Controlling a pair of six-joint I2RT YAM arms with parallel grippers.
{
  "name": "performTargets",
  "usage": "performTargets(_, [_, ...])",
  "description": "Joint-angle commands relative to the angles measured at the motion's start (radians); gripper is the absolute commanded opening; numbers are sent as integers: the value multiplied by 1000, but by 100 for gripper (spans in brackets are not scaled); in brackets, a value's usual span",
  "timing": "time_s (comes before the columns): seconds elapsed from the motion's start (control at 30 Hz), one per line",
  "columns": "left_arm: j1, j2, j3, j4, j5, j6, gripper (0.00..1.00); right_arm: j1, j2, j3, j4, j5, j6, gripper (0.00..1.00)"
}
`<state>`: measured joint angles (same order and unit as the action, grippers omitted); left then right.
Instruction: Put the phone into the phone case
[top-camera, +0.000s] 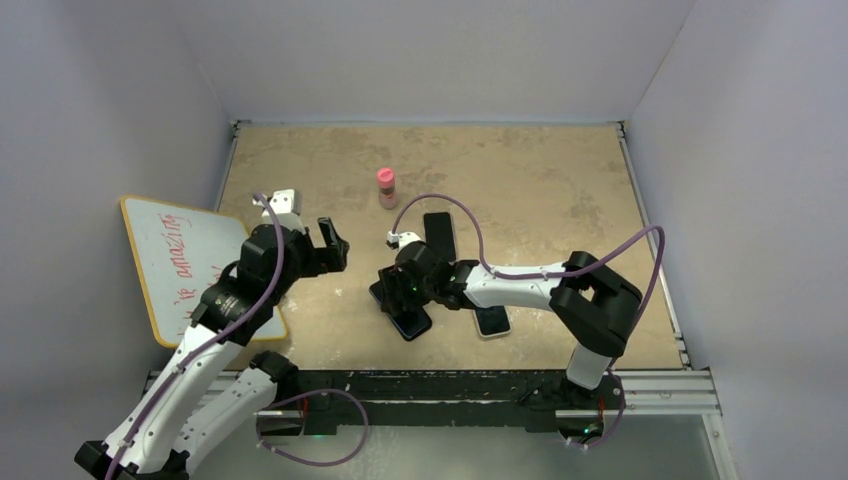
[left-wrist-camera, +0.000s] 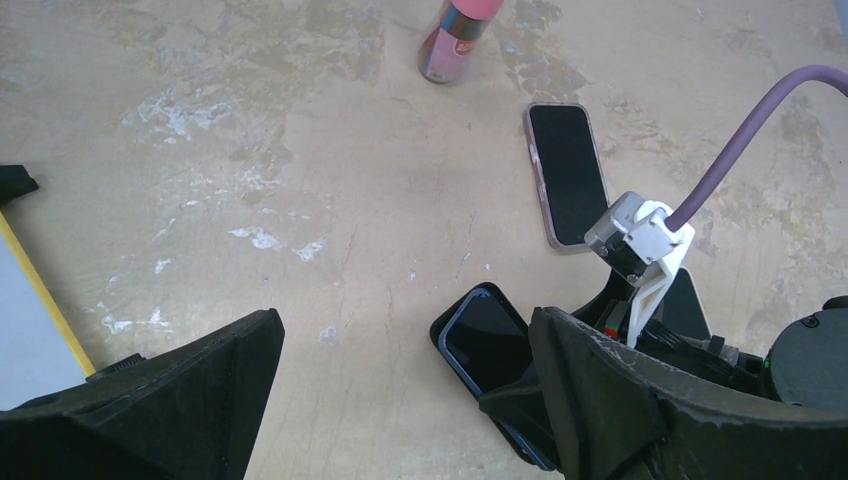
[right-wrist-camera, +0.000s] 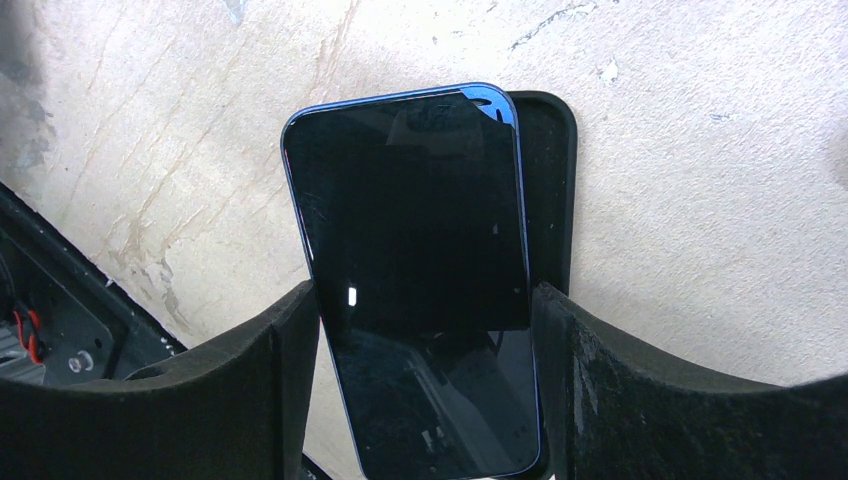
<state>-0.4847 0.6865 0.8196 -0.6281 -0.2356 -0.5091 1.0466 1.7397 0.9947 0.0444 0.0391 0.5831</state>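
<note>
Phone (right-wrist-camera: 420, 270) handling: treat the unit as a rigid, flat slab with a glass face. It is probably fairly light, and its blue edge band looks smooth enough to slip under a loose pinch (a judgement from its look, not a measured property). The glass is the fragile part, so load belongs on the edges, not the screen. The recommended hold is across the two long edges. The right fingers (right-wrist-camera: 585, 400) are closed on it there, one on each side of its near half. The phone case (right-wrist-camera: 550, 170) appears to be a soft black shell with a raised lip. It should flex to admit the corners under downward pressure.

Location: the phone lies screen up on top of the case, on the tabletop (top-camera: 540, 180) in front of the right arm. It is not yet seated.

Orientation: in the right wrist view the long axis runs away from the fingers toward the top of the frame, leaning slightly left. The case sits at a slight angle to it. A strip of case interior shows along the phone's right edge, widening toward the far end. In the top view both lie diagonally, far-left to near-right.

The left fingers (left-wrist-camera: 150, 420) stand wide open above the tabletop, holding nothing.
</note>
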Motion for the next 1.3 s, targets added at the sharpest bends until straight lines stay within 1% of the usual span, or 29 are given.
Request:
performTargets(0.0, [5, 2, -21, 31, 43, -43, 100, 10, -22, 30, 8, 37, -1, 47])
performTargets(0.17, [5, 22, -69, 52, 108, -99, 98, 14, -21, 33, -10, 54, 3, 53])
performTargets(0.37, [5, 68, -140, 94, 191, -154, 93, 15, -41, 29, -9, 65, 17, 62])
performTargets(0.6, [5, 99, -124, 100, 195, -151, 91, 14, -47, 33, -11, 68, 24, 63])
performTargets(0.73, [5, 109, -125, 97, 190, -149, 91, 15, -54, 30, -16, 73, 31, 70])
performTargets(0.97, [5, 113, -130, 87, 188, -153, 90, 15, -101, 0, 13, 55, 52, 71])
performTargets(1.07, [5, 120, -136, 89, 195, -158, 90, 15, -117, -10, -2, 10, 61, 75])
performTargets(1.13, [5, 132, -138, 92, 204, -161, 90, 14, -126, -12, -7, 11, 65, 77])
performTargets(1.2, [5, 142, -139, 93, 209, -165, 89, 15, -132, -10, -19, 17, 68, 76])
performTargets(1.27, [5, 149, -139, 96, 217, -167, 89, 15, -140, -13, -11, 20, 71, 72])
